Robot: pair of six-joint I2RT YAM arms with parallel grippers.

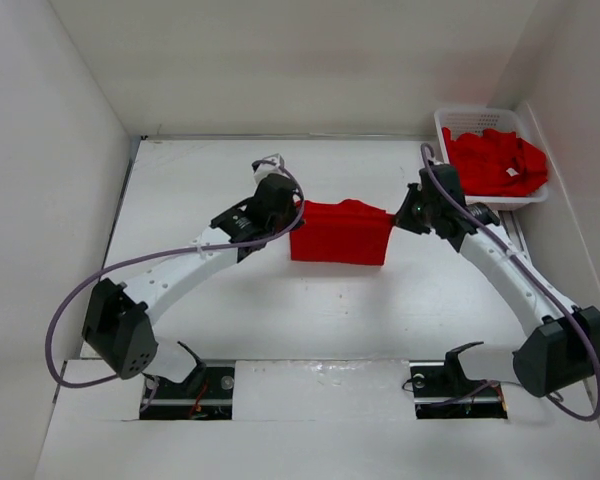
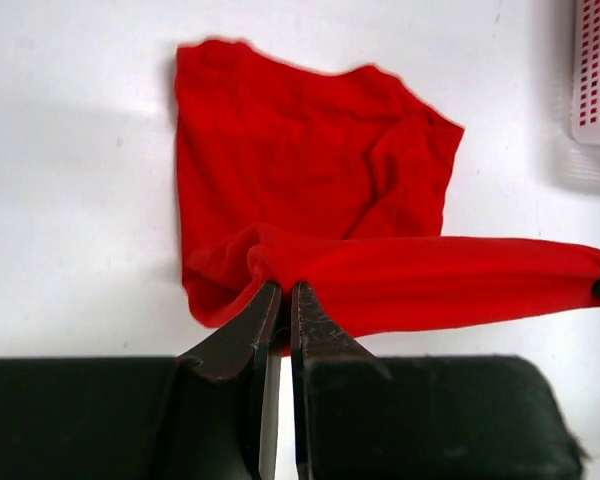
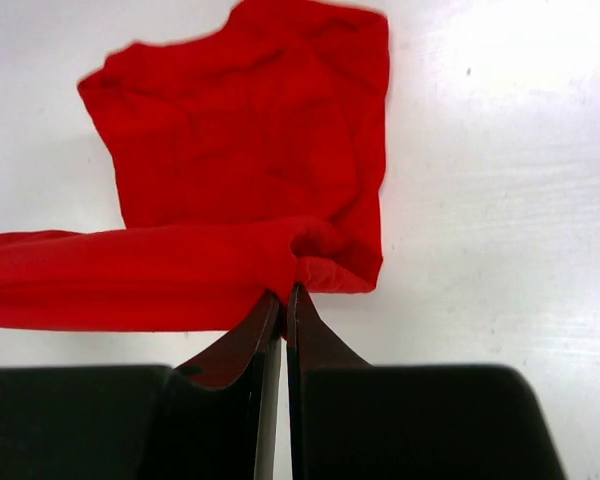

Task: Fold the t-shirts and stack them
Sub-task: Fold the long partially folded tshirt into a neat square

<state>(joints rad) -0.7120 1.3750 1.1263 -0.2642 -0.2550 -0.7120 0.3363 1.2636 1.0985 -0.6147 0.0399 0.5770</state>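
Mid-table: shirt, one edge lifted, pulled tight
Left claw: pinching that edge
Right claw: pinching the other end

arms 2 | basket 1 | t-shirt between arms 1 — basket pile uncountable

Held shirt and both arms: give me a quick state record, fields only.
held shirt: red, one edge pulled taut between the two grippers, the rest lying rumpled on the table
left gripper: shut on the taut edge's left end
right gripper: shut on the taut edge's right end
basket: white, far right corner, apart from the held shirt
other shirts: red heap in the basket, unfolded
folded stack: none in view
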